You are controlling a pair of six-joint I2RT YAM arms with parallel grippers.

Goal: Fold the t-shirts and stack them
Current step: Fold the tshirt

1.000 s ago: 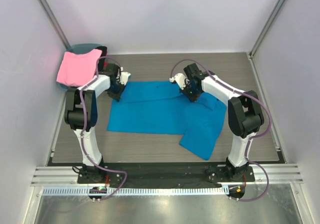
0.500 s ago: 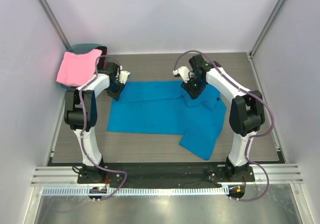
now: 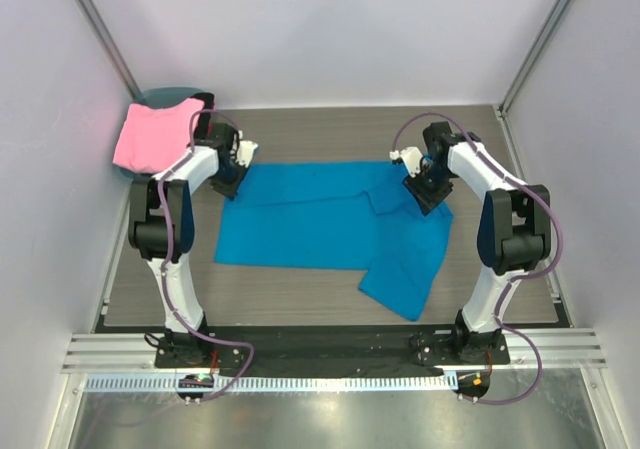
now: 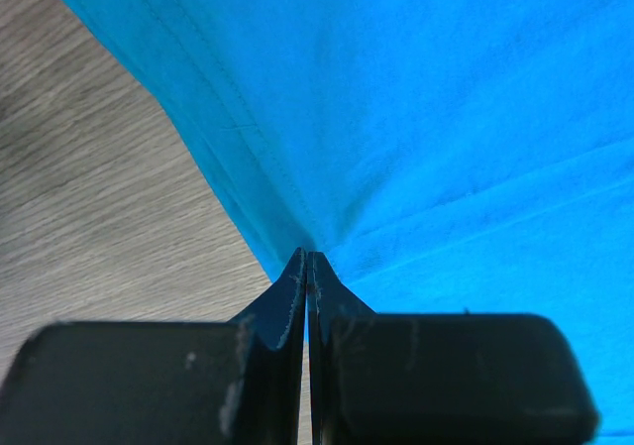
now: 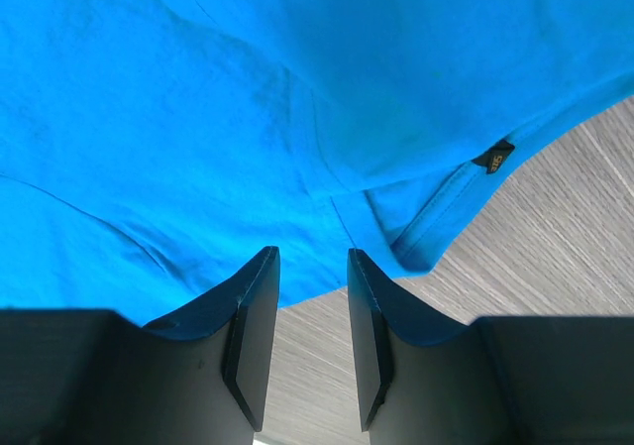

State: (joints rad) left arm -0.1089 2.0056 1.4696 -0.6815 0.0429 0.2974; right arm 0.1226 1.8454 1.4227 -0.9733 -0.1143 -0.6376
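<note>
Blue t-shirt [image 3: 300, 229], edge pinched in left gripper [image 4: 305, 264]; right gripper [image 5: 312, 262] gapes empty over opposite edge.

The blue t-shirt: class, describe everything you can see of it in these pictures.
The blue t-shirt is bright, soft-looking cloth with stitched hems and a small dark label. It lies mostly flat on the wooden table, its right part folded over and one flap reaching toward the near edge. The left gripper is shut on its far left corner, puckering the cloth. The right gripper stands open at its right edge, holding nothing.
</note>
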